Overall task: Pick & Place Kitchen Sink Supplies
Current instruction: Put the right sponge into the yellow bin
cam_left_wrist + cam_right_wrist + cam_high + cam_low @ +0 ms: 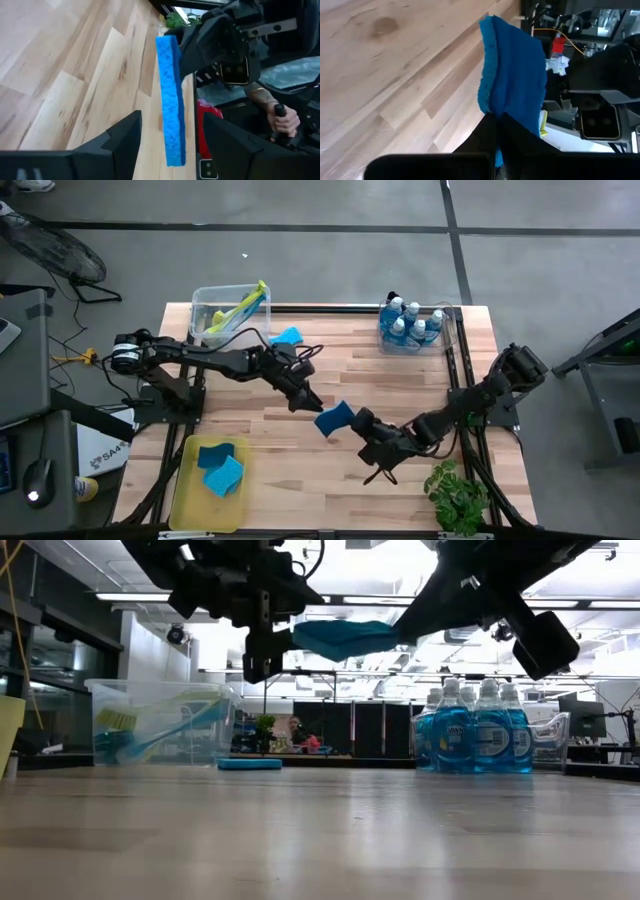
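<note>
I see a light wooden desk (400, 380). Directly on it stand a clear bin (215, 315) at the far left corner, a second clear bin (452, 330) at the far right, one loose blue sponge (287, 337), a yellow tray (185, 495) near left, and a small plant (455, 495) near right.

We see a sponge (333, 418) held above the middle of the counter (400, 380), the left pincer (311, 402) just left of it, the right pincer (352, 420) just right. Bottles (409, 323) stand far right, a bin (215, 302) far left, a tray (186, 490) near left.
</note>
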